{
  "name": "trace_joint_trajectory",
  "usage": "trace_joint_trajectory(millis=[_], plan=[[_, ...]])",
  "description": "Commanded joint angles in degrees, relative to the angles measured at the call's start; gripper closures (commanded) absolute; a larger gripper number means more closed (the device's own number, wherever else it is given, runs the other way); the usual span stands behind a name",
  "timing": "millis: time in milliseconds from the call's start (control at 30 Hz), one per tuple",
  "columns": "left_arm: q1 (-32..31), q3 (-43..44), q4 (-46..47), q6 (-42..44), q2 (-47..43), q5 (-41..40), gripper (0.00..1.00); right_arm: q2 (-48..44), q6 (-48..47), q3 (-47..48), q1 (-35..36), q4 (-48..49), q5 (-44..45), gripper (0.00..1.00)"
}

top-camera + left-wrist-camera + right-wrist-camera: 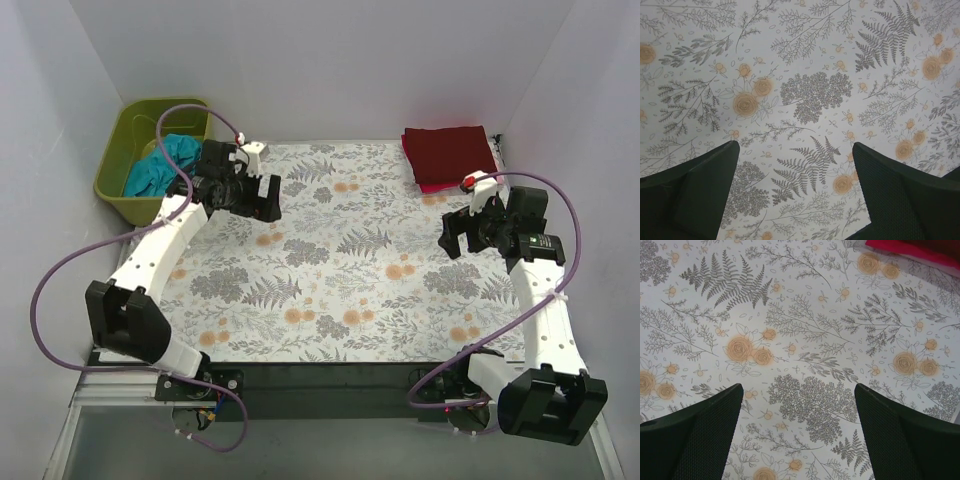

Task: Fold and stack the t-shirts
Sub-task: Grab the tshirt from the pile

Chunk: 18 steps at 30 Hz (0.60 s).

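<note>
A teal t-shirt point(157, 165) lies crumpled in the olive-green basket point(120, 150) at the far left. A dark red folded t-shirt point(450, 152) lies on a pink folded one point(436, 187) at the far right of the table; the pink edge also shows in the right wrist view point(910, 251). My left gripper point(262, 205) is open and empty over the floral cloth near the basket; its wrist view point(796, 150) shows only cloth between the fingers. My right gripper point(452, 238) is open and empty, just in front of the stack point(796, 390).
A floral-patterned cloth point(340, 250) covers the table. White walls close in the back and sides. Purple cables loop from both arms. A dark strip point(330, 375) runs along the near edge by the arm bases.
</note>
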Motion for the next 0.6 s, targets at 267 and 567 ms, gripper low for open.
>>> trace_joint_trajectory(millis=[267,567], plan=[[6.89,37.24,-4.97,1.36,14.68,7.89,0.03,4.87,0.34,2.63,0.04,0.22,0.72,0.02],[27.45,56.34,8.01,-13.22,31.56,12.20,0.03,8.56,1.21,3.16,0.04,1.36,-0.16,0.02]])
